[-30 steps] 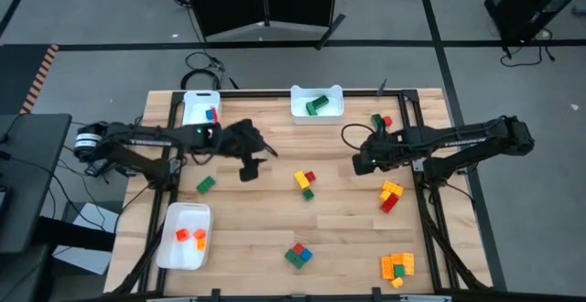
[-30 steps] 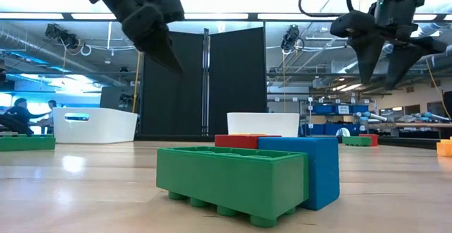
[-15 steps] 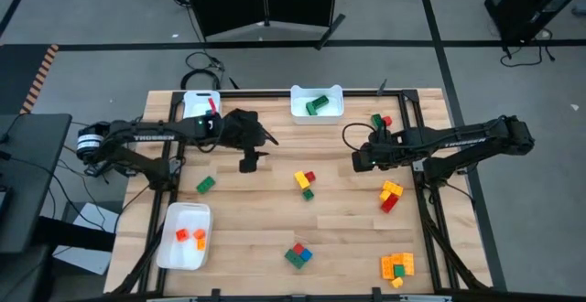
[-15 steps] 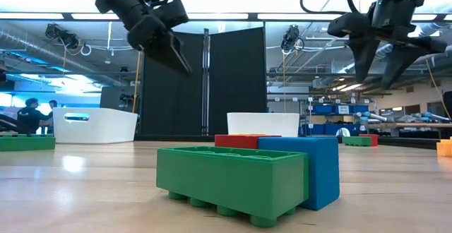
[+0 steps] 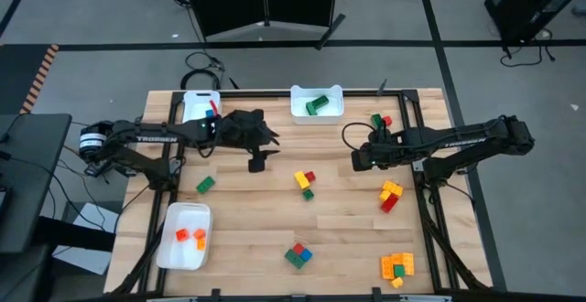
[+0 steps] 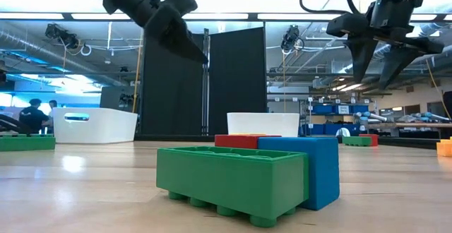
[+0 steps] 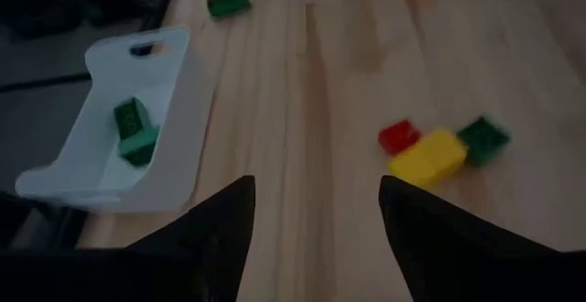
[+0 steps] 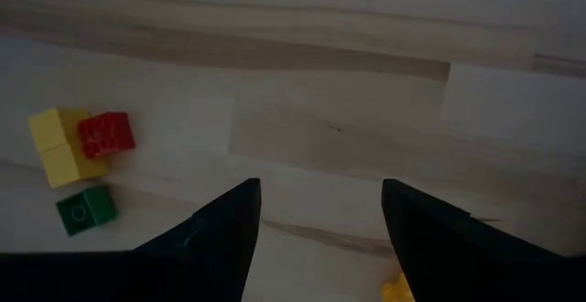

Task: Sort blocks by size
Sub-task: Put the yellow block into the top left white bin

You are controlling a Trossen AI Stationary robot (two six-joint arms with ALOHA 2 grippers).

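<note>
Blocks lie scattered on the wooden table: a yellow, red and green cluster (image 5: 304,182) in the middle, a single green block (image 5: 205,184) to its left, a green, red and blue cluster (image 5: 297,255) near the front edge, and a yellow and red pile (image 5: 390,197) at the right. My left gripper (image 5: 259,163) hangs open above the table, left of the middle cluster (image 7: 439,146). My right gripper (image 5: 360,163) hangs open to that cluster's right, pointing steeply down, with the cluster (image 8: 78,151) off to one side. Neither gripper holds anything.
Three white trays stand on the table: one at the far middle (image 5: 317,102) with green blocks, one at the far left (image 5: 200,108) with a red and a blue block, and one at the near left (image 5: 185,236) with orange and red blocks. An orange and yellow cluster (image 5: 397,266) sits at the near right.
My left gripper has gone toward the table's right edge and a little toward the far edge. It has risen slightly and tipped up toward level, staying open.
</note>
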